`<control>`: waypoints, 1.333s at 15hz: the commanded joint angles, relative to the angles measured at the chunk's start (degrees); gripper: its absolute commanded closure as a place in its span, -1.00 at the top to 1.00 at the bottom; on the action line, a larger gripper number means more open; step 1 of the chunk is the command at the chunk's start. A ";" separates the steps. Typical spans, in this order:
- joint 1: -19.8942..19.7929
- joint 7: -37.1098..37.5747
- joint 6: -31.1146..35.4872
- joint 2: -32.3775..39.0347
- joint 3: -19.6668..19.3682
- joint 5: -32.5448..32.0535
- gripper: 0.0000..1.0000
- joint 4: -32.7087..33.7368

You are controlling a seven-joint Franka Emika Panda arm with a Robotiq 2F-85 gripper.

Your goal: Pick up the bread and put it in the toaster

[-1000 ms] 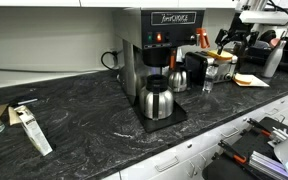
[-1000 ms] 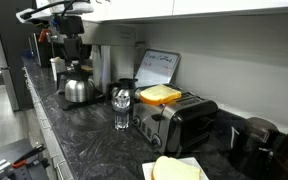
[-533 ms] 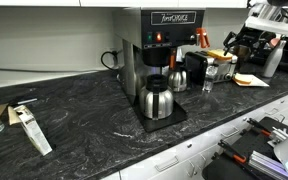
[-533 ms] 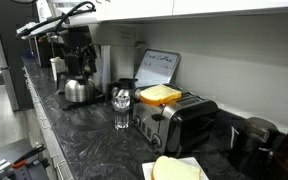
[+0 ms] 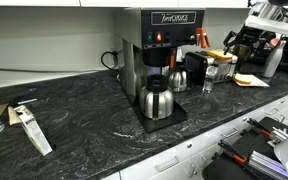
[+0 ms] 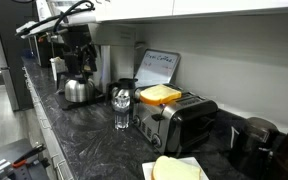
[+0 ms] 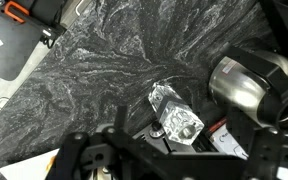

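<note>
The bread [image 6: 159, 94] is a yellowish-brown slice lying flat on top of the toaster [image 6: 180, 122], a low chrome box with dark ends. Both also show in an exterior view, the bread [image 5: 218, 55] on the toaster [image 5: 197, 70]. My gripper [image 5: 235, 40] hangs high above the counter near the toaster, apart from the bread, and also shows in an exterior view [image 6: 75, 45]. In the wrist view its dark fingers [image 7: 169, 160] are spread wide with nothing between them. The bread is not visible in the wrist view.
A tall coffee machine [image 5: 159, 45] stands beside the toaster with a steel carafe [image 5: 157, 100] in front. A glass shaker [image 6: 121, 108] stands by the toaster and shows below the wrist [image 7: 174, 112], next to another carafe [image 7: 246, 85]. Pale slices [image 6: 179, 168] lie on a white sheet.
Between one second and half a second ago the arm and gripper sank a little and shifted sideways. Nothing has moved since then.
</note>
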 commanded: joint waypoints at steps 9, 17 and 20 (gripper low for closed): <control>-10.70 13.59 18.39 7.34 -1.51 2.73 1.00 0.14; -9.54 10.99 14.79 4.75 -2.09 0.84 1.00 0.25; -9.54 10.99 14.79 4.75 -2.09 0.84 1.00 0.25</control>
